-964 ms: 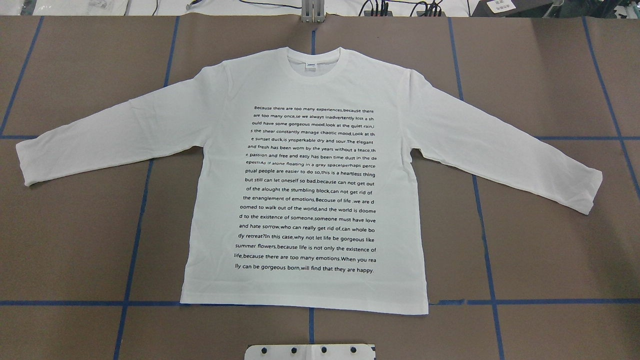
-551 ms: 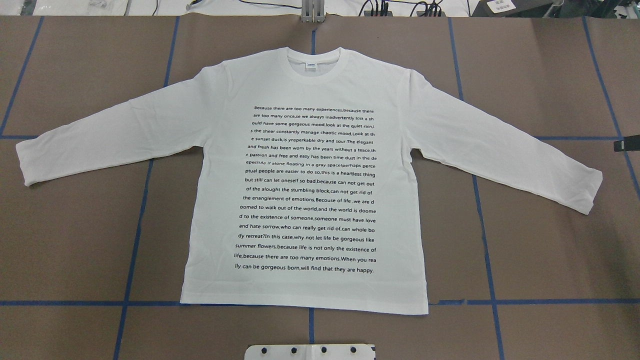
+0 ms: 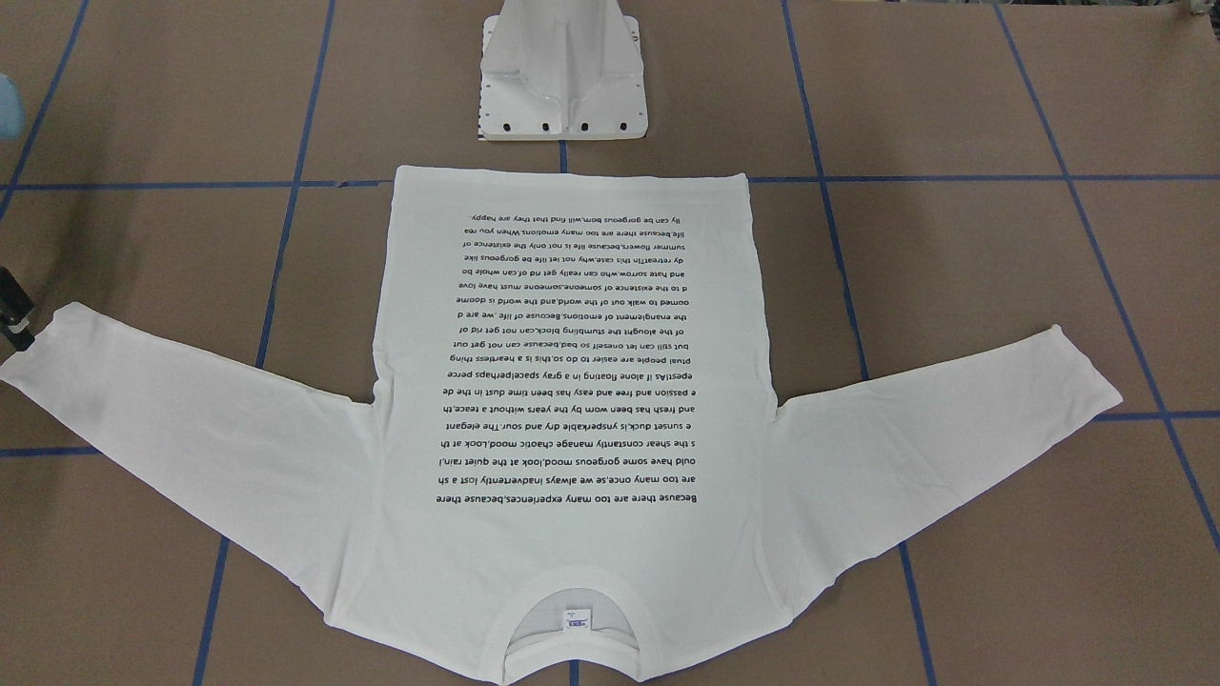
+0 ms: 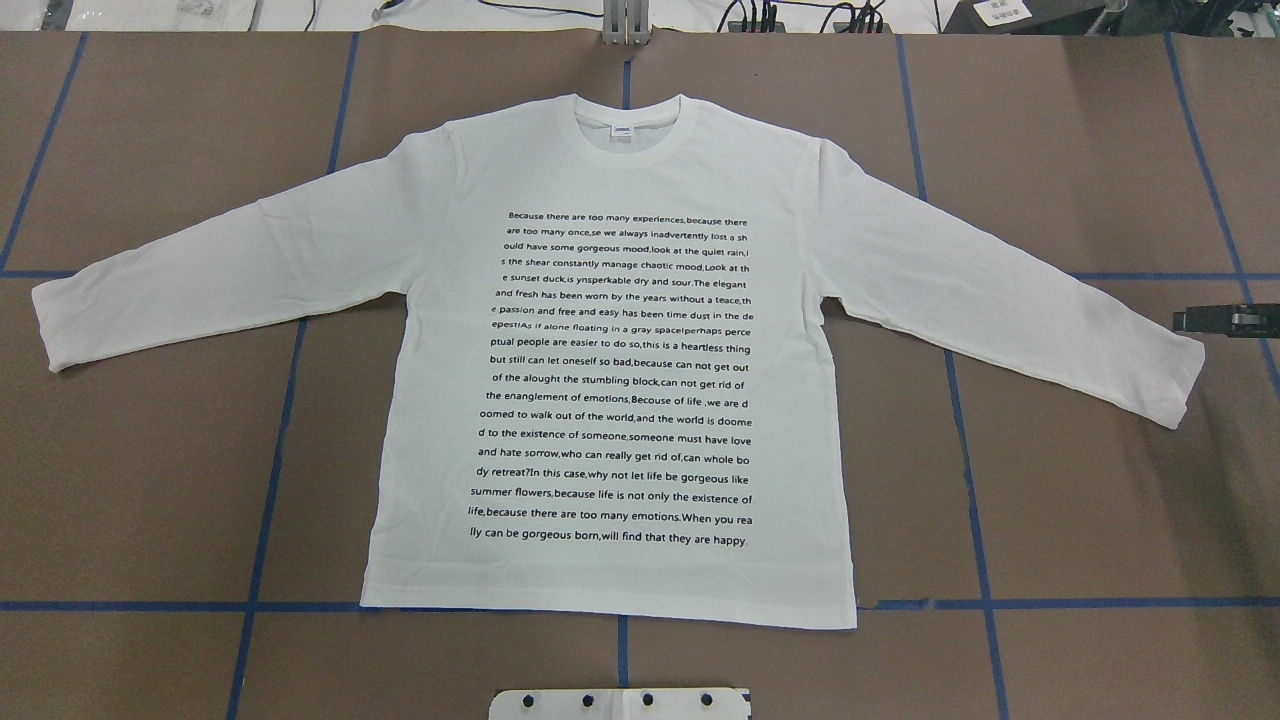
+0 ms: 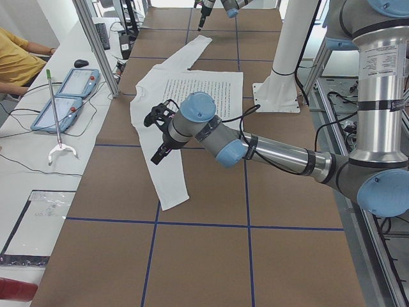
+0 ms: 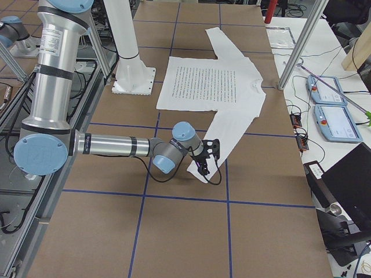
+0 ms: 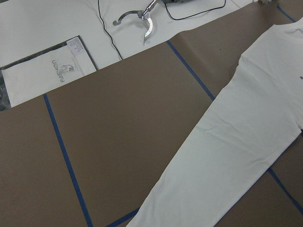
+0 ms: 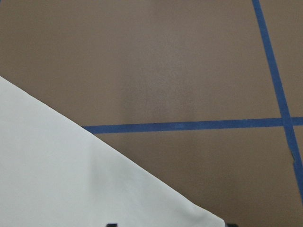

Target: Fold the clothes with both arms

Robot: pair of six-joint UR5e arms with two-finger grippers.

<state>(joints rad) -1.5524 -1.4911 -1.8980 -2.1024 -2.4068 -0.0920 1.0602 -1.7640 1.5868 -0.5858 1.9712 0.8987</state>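
Garment: large white long-sleeved cotton shirt [image 4: 620,400], limp, light; pinch at cuffs [image 4: 1185,385].
Right hand [image 4: 1185,320]: fingers apart.
Left hand [image 5: 158,137]: can't tell.

Right arm [image 6: 110,145] stretches out low and nearly level from its upright column, wrist bent downward. Right gripper [image 6: 203,165] points down, held very low. In the wrist view its jaws show as two dark tips at the bottom edge, set well apart, so they're spread wide. Over on the other side, left arm [image 5: 281,157] runs out level too, forearm long, wrist cocked. Left gripper [image 5: 155,137] hangs higher, angled down; whether its jaws are parted, can't say from here.
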